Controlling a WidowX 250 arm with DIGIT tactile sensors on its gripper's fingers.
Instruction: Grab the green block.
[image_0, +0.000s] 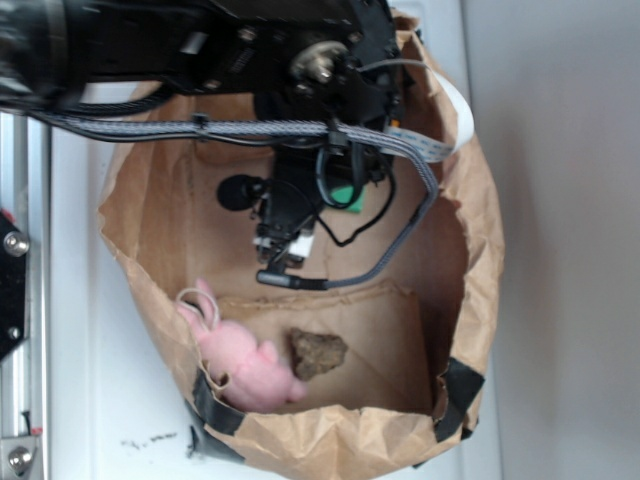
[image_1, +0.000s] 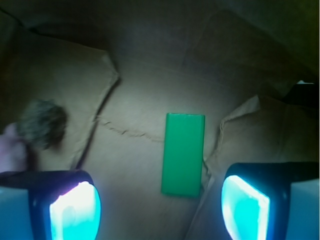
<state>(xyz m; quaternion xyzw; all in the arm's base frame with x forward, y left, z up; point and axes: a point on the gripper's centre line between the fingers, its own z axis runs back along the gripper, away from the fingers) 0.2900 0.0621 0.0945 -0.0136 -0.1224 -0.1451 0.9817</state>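
The green block (image_1: 183, 154) lies flat on the brown paper floor of the bag, a smooth bright-green slab, long axis running away from the wrist camera. In the exterior view only a small patch of the green block (image_0: 349, 195) shows behind the arm. My gripper (image_1: 160, 210) hangs above it, open, with nothing between the glowing cyan pads (image_1: 75, 212). The block sits ahead of the gap, nearer the right pad. In the exterior view the gripper (image_0: 282, 258) points down into the bag.
A torn brown paper bag (image_0: 470, 230) walls in the whole area. A lumpy brown rock (image_0: 318, 353) and a pink plush toy (image_0: 243, 362) lie at its near side. The rock (image_1: 42, 123) shows left in the wrist view. Paper flaps (image_1: 240, 117) rise beside the block.
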